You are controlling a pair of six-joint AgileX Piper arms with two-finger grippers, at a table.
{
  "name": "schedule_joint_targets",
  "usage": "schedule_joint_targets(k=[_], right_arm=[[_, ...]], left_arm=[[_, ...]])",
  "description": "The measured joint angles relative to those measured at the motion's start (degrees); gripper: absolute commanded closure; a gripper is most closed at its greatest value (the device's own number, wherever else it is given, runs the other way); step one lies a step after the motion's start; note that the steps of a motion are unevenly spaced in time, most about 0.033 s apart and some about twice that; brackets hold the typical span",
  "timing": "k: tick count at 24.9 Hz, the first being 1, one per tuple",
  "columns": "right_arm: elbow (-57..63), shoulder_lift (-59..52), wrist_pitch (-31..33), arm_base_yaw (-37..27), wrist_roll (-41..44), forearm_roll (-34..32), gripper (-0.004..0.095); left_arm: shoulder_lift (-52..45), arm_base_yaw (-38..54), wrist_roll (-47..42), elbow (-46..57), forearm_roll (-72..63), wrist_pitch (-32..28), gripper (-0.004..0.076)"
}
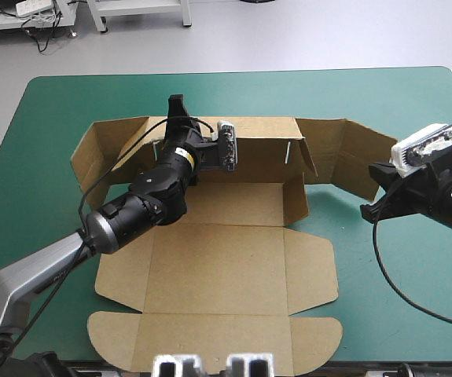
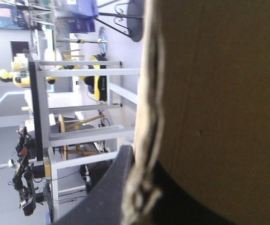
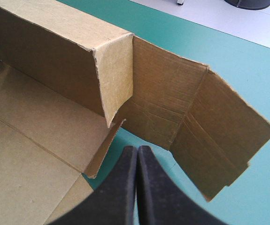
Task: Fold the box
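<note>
The brown box lies opened out in the middle of the teal-green table, part built and part flat. Its far wall stands upright, and a short side wall rises at the right end of the floor. Two outer wings, the left wing and the right wing, lean half raised at either end of the far wall. Toward the near edge the board is flat: the wide panel with its side flaps, then the lid strip with rounded corners.

The left gripper reaches across the floor of the box to the far wall's top edge, left of its middle. Seen from its wrist, the board's raw edge runs up between the black fingers, which clamp the sheet with almost no gap.

The right gripper hangs off the box's right side, apart from the board. Its fingers are pressed together into one point, with nothing between them. Just ahead of that point are a patch of bare cover, the corner of the side wall and the creased right wing.
</note>
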Motion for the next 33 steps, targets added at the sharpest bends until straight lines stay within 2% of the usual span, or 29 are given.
schedule_joint_targets(k=[2,4,11,23,28,31,33], right_arm=[[-1.6,1.5,0.0,0.0,-0.6,0.0,0.0932],[-3.6,2.9,0.1,0.0,-0.8,0.0,0.0932],[-14.6,10.2,3.5,0.0,-0.8,0.1,0.0932],[-33.1,28.8,10.7,0.0,3.5,-0.7,0.0932],[-44.7,42.6,13.3,0.0,7.7,-0.9,0.0932],[-51.8,51.3,17.4,0.0,9.5,-1.7,0.0932],[-53.5,54.6,17.8,0.0,10.7,-2.7,0.0932]], left_arm=[[-0.1,1.0,-12.3,2.6,7.3,-3.1,0.0734],[-0.1,1.8,-20.5,3.4,11.3,-5.8,0.0734],[0.3,1.8,-31.4,1.8,21.5,-8.1,0.0734],[0.3,2.0,-32.4,2.6,21.1,-8.8,0.0734],[2.7,2.0,-21.9,2.6,16.6,-9.4,0.0733],[5.2,2.1,-20.1,2.6,16.4,-9.4,0.0733],[5.6,2.1,-19.8,2.6,16.8,-9.5,0.0734]])
